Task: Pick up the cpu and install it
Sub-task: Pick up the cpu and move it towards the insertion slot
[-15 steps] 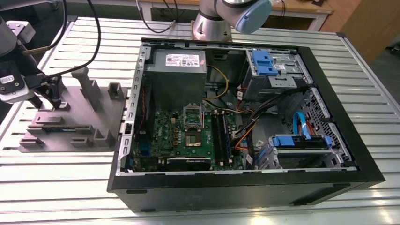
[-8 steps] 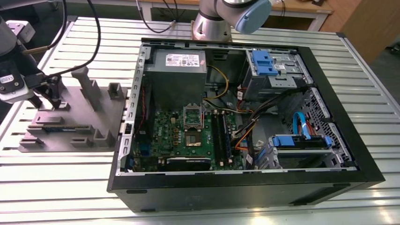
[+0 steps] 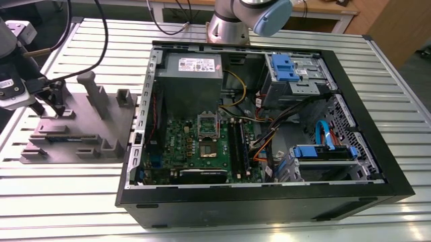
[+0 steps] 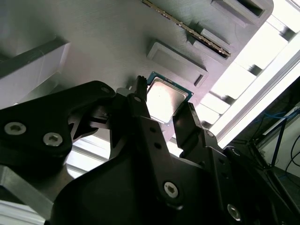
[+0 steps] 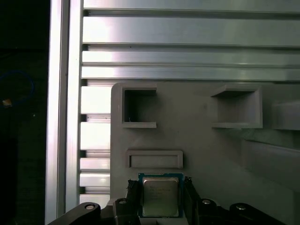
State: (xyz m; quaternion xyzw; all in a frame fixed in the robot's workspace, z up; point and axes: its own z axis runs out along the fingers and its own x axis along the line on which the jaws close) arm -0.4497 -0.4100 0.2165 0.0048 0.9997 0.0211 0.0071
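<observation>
On the exterior view's left, the arm's black two-fingered tool (image 3: 50, 107) is lowered onto a flat grey moulded holder tray (image 3: 88, 126) that lies on the ribbed aluminium table (image 3: 81, 201). In both wrist views the cpu (image 5: 160, 197), a small square chip with a shiny silver-grey metal top and a thin green border, lies flat on the tray's grey surface (image 5: 201, 150), next to a shallow rectangular raised frame moulded into the tray. The tool (image 5: 160, 200) straddles the chip: its dark fingers (image 5: 133, 199) stand one on each of two opposite edges and look pressed against them, pinching the cpu (image 4: 164, 96) between them while it sits low on the tray. In the second wrist view the tool (image 4: 164, 103) closes in from both sides of the chip in the same way.

To the exterior view's right of the tray, well apart from the chip, stands the open black computer case (image 3: 269, 201), with a green motherboard (image 3: 202, 146) lying inside it.
</observation>
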